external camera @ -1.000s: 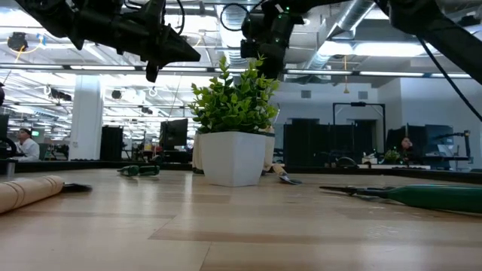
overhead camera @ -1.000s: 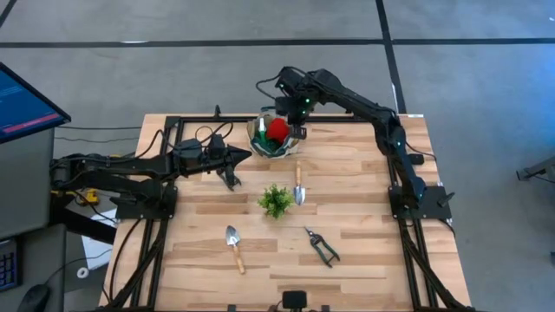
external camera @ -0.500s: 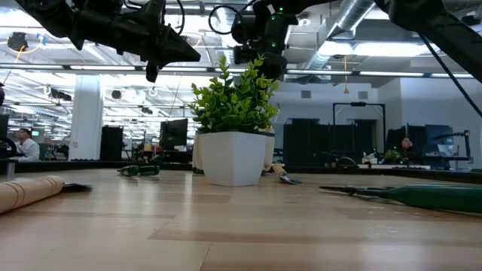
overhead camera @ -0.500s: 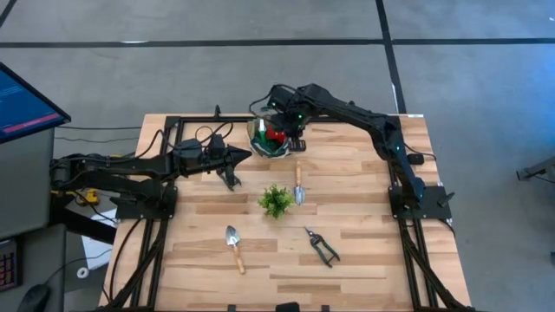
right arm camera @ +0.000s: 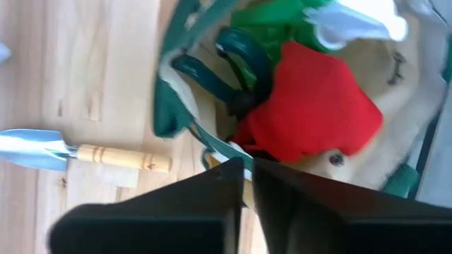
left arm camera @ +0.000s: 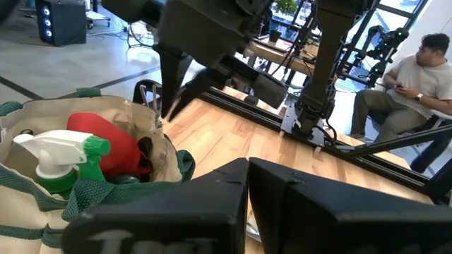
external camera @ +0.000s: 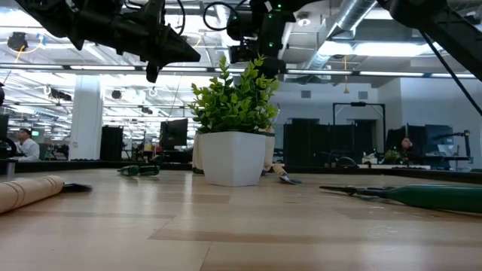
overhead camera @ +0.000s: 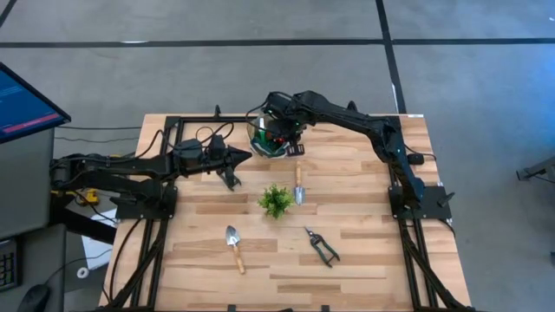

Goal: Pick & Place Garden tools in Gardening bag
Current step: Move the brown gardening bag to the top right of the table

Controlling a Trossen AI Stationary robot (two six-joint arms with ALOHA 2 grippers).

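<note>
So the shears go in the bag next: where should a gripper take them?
Take the pruning shears from straight above, across the crossing just behind the blades. They lie flat on the table with the handles splayed apart, so the narrow middle probably fits between the fingers best.

Open-plan robotics lab: exposed ceiling ducts (external camera: 354, 30), desk monitors (external camera: 173, 134) (seated person (left arm camera: 409, 85) nearby).

Gloves (right arm camera: 311, 113) and spray bottle (left arm camera: 60, 159) inside bag (overhead camera: 264, 149), behind plant (overhead camera: 276, 201).

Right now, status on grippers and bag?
Right gripper over bag, gloves and spray bottle inside. Left gripper shut, beside bag. Two trowels, shears left; plant between.
</note>
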